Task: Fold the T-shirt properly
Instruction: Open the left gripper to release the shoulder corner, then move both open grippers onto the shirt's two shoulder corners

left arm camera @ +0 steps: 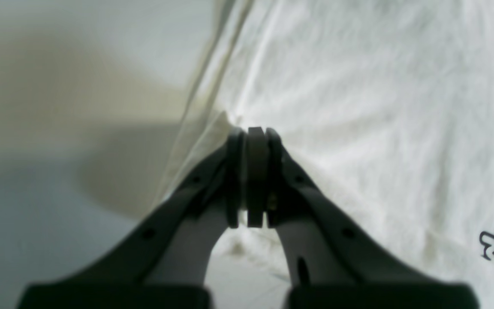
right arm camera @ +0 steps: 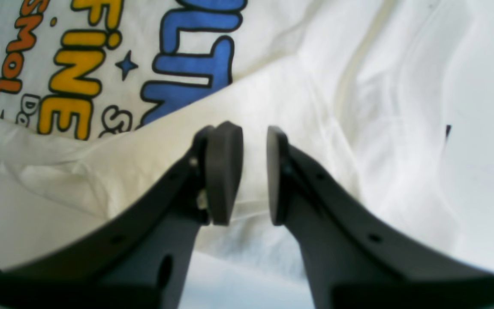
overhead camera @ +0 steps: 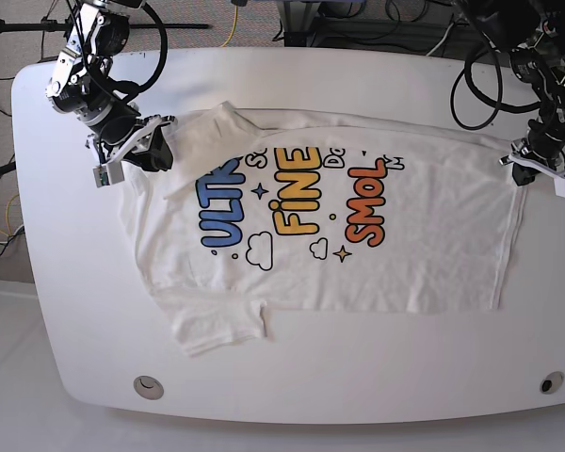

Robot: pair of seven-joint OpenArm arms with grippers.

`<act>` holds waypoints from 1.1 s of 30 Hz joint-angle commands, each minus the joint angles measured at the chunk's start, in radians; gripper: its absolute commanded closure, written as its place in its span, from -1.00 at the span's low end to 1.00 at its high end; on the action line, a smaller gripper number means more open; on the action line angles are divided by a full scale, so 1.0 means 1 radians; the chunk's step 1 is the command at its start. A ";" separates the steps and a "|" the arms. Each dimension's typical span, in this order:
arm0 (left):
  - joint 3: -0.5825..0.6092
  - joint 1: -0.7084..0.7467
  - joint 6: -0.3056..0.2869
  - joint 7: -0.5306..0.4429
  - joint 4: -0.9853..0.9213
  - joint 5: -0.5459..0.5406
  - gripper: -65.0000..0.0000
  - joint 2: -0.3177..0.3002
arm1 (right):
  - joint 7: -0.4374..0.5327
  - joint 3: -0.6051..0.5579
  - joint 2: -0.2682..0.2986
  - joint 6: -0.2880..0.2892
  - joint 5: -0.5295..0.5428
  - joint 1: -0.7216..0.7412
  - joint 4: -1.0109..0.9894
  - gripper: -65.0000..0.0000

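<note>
Your T-shirt (overhead camera: 358, 254) lies print-up, long axis across the worktop (overhead camera: 292, 377). Left tool (left arm camera: 255, 171), pads pressed together, sits at its hem corner; right tool (right arm camera: 253, 171), slightly spread, hovers over the folded-in shoulder.

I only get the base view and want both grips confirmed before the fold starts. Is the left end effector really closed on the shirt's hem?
Observer: Yes. The left wrist view shows the left end effector shut, with the edge of the T-shirt puckered up at its tips.
Operator: And the right one, up by the sleeve?
Observer: The right wrist view shows the right end effector open, jaws apart above a folded-over part of the T-shirt, pinching no cloth.
</note>
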 commanded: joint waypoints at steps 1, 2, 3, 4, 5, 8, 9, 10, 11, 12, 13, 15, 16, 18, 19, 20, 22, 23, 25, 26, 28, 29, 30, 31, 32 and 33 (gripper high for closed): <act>-0.001 -0.010 -0.008 -0.019 0.020 -0.007 0.99 -0.018 | 0.018 0.003 0.012 0.008 0.018 0.006 0.016 0.58; -0.001 -0.010 -0.008 -0.019 0.021 -0.007 0.98 -0.018 | 0.018 0.003 0.012 0.008 0.018 0.006 0.016 0.58; -0.001 -0.010 -0.008 -0.019 0.023 -0.007 0.98 -0.018 | 0.018 0.003 0.012 0.008 0.018 0.006 0.016 0.58; -0.001 -0.010 -0.008 -0.019 0.023 -0.007 0.98 -0.019 | 0.018 0.003 0.012 0.008 0.018 0.006 0.016 0.58; -0.001 -0.012 -0.008 -0.019 0.023 -0.007 0.98 -0.019 | 0.018 0.003 0.012 0.008 0.018 0.006 0.016 0.58; 0.000 -0.012 -0.008 -0.019 0.024 -0.007 0.96 -0.021 | 0.018 0.003 0.012 0.008 0.018 0.006 0.016 0.58; 0.000 -0.012 -0.008 -0.019 0.024 -0.007 0.94 -0.023 | 0.018 0.003 0.012 0.008 0.018 0.006 0.016 0.58; 0.000 -0.012 -0.008 -0.019 0.024 -0.007 0.87 -0.030 | 0.018 0.002 0.012 0.008 0.018 0.006 0.016 0.58; 0.002 -0.012 -0.008 -0.019 0.024 -0.007 0.78 -0.038 | 0.018 0.002 0.012 0.008 0.018 0.006 0.016 0.58; 0.006 -0.012 -0.008 -0.019 0.024 -0.007 0.70 -0.041 | 0.018 0.002 0.012 0.008 0.018 0.006 0.016 0.58; 0.016 -0.012 -0.008 -0.019 0.024 -0.007 0.56 -0.046 | 0.018 0.002 0.012 0.008 0.018 0.006 0.016 0.58; 0.026 -0.012 -0.008 -0.019 0.024 -0.008 0.33 -0.049 | 0.018 0.002 0.012 0.008 0.018 0.006 0.016 0.58; 0.028 -0.013 -0.007 -0.019 0.026 -0.008 0.18 -0.049 | 0.018 0.002 0.012 0.008 0.018 0.006 0.016 0.58; 0.028 -0.015 -0.007 -0.019 0.029 -0.008 -0.08 -0.049 | 0.018 0.002 0.012 0.008 0.018 0.006 0.016 0.57; 0.028 -0.015 -0.007 -0.019 0.034 -0.008 -0.17 -0.049 | 0.018 0.002 0.012 0.008 0.018 0.006 0.016 0.57; 0.028 -0.016 -0.007 -0.019 0.041 -0.008 -0.26 -0.049 | 0.018 0.002 0.012 0.008 0.018 0.006 0.016 0.57; 0.025 -0.021 -0.007 -0.018 0.071 -0.007 -0.44 -0.049 | 0.018 0.003 0.013 0.008 0.017 0.006 0.016 0.57; 0.025 -0.021 -0.007 -0.016 0.094 -0.007 -0.52 -0.049 | 0.018 0.003 0.013 0.008 0.017 0.006 0.016 0.55; 0.023 -0.018 -0.002 -0.016 0.132 -0.007 -0.62 -0.047 | 0.018 0.005 0.013 0.008 0.017 0.008 0.016 0.48; 0.023 -0.016 -0.002 -0.016 0.158 -0.007 -0.64 -0.046 | 0.018 0.006 0.013 0.008 0.017 0.008 0.017 0.39; 0.022 -0.012 -0.002 -0.015 0.202 -0.007 -0.64 -0.046 | 0.018 0.008 0.013 0.005 0.017 0.008 0.019 0.19; 0.022 -0.012 -0.002 -0.013 0.221 -0.005 -0.64 -0.047 | 0.018 0.008 0.015 0.004 0.017 0.008 0.020 0.10; 0.022 -0.010 -0.002 -0.007 0.242 -0.005 -0.64 -0.047 | 0.018 0.008 0.015 0.004 0.017 0.008 0.020 -0.02; 0.020 -0.007 -0.001 0.005 0.261 -0.005 -0.64 -0.047 | 0.018 0.011 0.015 0.004 0.017 0.008 0.022 -0.13; 0.020 -0.003 -0.001 0.014 0.270 -0.005 -0.64 -0.049 | 0.018 0.017 0.018 0.007 0.017 0.006 0.022 -0.21; 0.019 0.005 -0.001 0.025 0.285 -0.005 -0.65 -0.050 | 0.018 0.025 0.024 0.008 0.018 0.005 0.022 -0.30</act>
